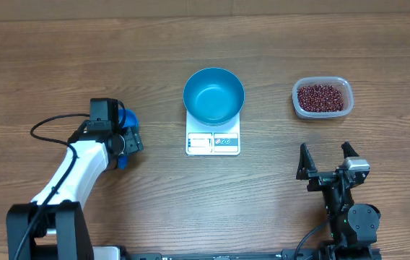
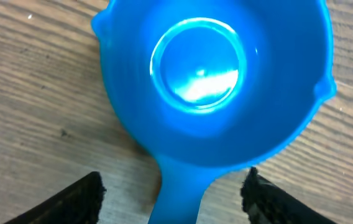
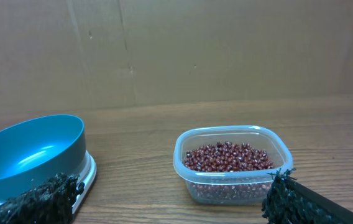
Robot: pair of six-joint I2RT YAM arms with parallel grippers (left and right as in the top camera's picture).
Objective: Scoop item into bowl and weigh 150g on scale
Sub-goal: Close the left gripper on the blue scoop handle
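Scoop (image 2: 207, 81) handle (image 2: 178, 190) runs straight back between the parted, non-touching fingers of left claw (image 2: 173, 185); right claw (image 1: 325, 149) parted too; beans (image 1: 323, 97) in tub (image 1: 297, 92) far right, bowl (image 1: 214, 95) on scale (image 1: 213, 143) at centre of worktop (image 1: 154, 209).

Teal bowl (image 1: 214, 95), red-brown beans (image 1: 323, 97)

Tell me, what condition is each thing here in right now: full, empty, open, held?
bowl: empty, standing on the scale.
scale: carrying the bowl; display unreadable.
beans: all in the tub, none in the bowl.
tub: lidless, partly filled with beans.
scoop: empty, lying on the table, not gripped.
left gripper: open, fingers either side of the scoop's handle.
right gripper: open, empty.
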